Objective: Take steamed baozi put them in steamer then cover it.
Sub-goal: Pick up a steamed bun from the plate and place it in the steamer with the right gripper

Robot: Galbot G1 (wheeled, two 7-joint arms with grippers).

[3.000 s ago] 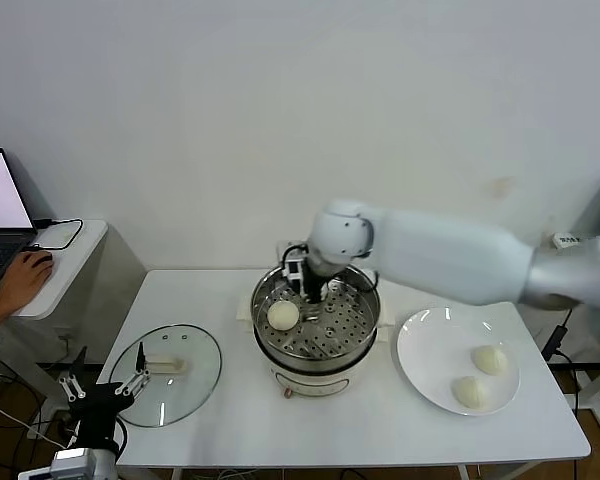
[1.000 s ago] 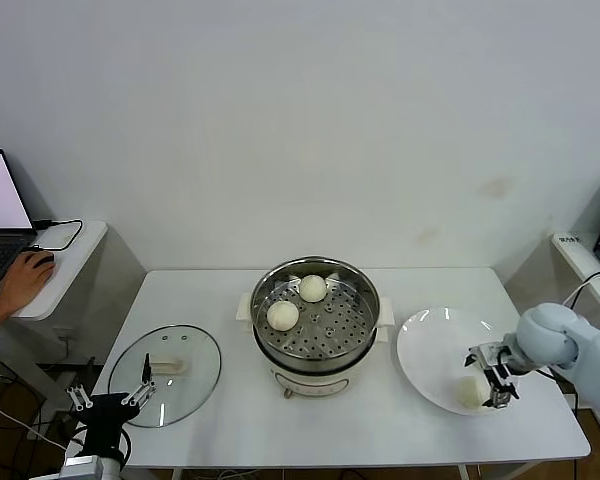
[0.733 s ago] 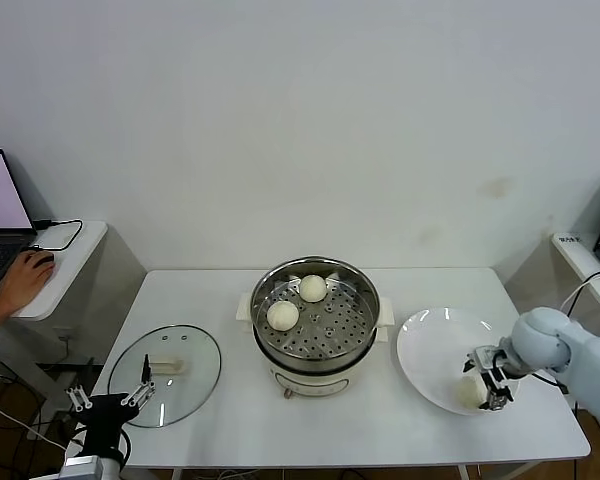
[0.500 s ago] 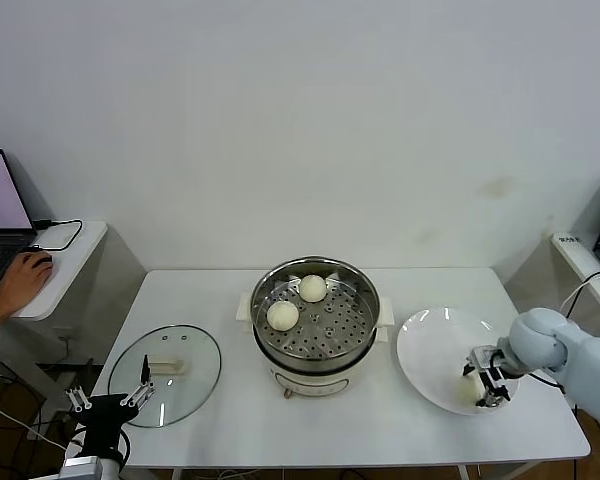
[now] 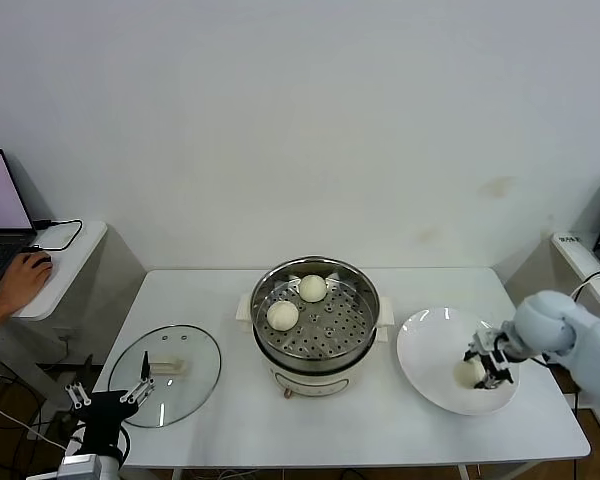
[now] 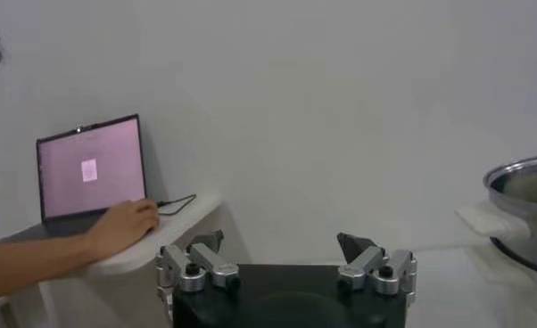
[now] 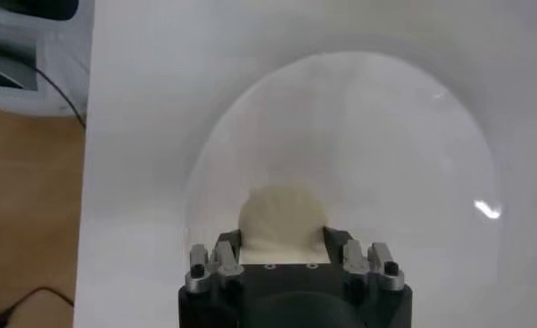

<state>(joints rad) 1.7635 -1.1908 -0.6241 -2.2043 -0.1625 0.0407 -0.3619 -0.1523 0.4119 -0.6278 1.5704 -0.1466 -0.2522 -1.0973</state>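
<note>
Baozi (image 5: 469,372) clamped between right gripper (image 5: 483,364) fingers over plate (image 5: 430,345) near tabletop's right edge, two more already in steamer (image 5: 316,312); next: lift, carry to steamer tray, release; left gripper (image 5: 108,398) parked, fingers apart, off front-left corner by lid (image 5: 165,373).

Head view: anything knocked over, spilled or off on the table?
Nothing stands out. The steamer sits upright with two baozi on its tray, the cover lies flat beside it, and the right gripper is closed on a baozi over the plate. The left gripper is parked, open, near the cover.
</note>
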